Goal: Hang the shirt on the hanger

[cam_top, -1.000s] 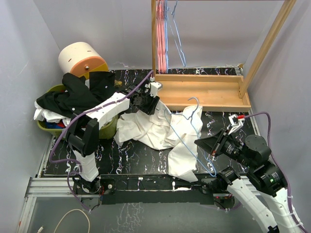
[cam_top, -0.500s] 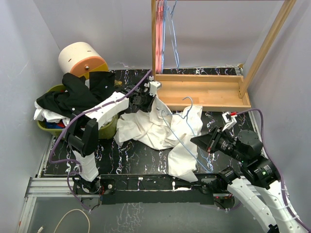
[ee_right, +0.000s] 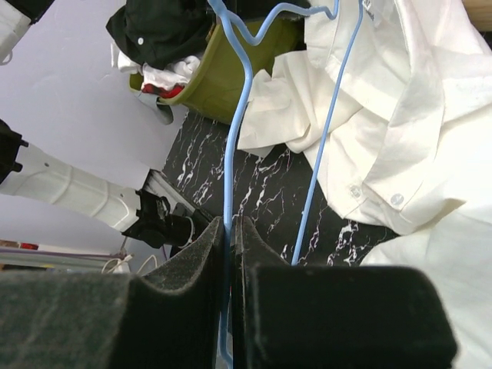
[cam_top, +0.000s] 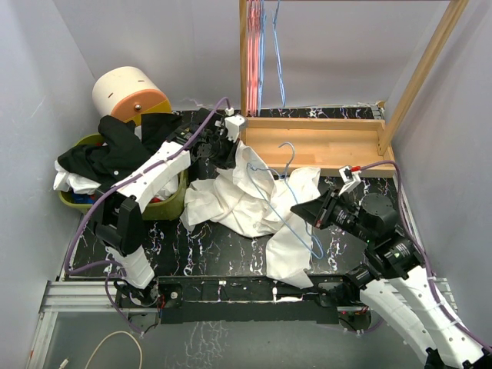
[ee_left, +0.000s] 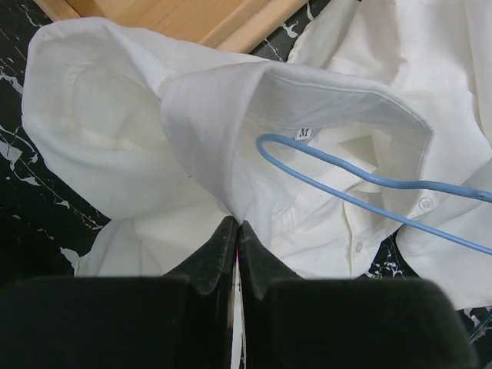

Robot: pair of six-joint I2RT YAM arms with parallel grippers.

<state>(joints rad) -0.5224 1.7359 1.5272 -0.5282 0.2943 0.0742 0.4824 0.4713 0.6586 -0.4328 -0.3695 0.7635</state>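
Fabric at the collar of the shirt [ee_left: 323, 223] is pinched in the closed left gripper [ee_left: 236, 223] and lifted off the surface [cam_top: 223, 254], probably so the neck opening just beyond its fingertips gapes for the hanger [ee_right: 237, 138]. The right gripper [ee_right: 228, 223] is clamped on the hanger's blue wire, angling its far end into that opening, while the rest of the shirt lies crumpled between the two grippers. Left of the left gripper, a green basket [cam_top: 171, 206] holds a black garment [cam_top: 123, 146] heaped over other clothes.
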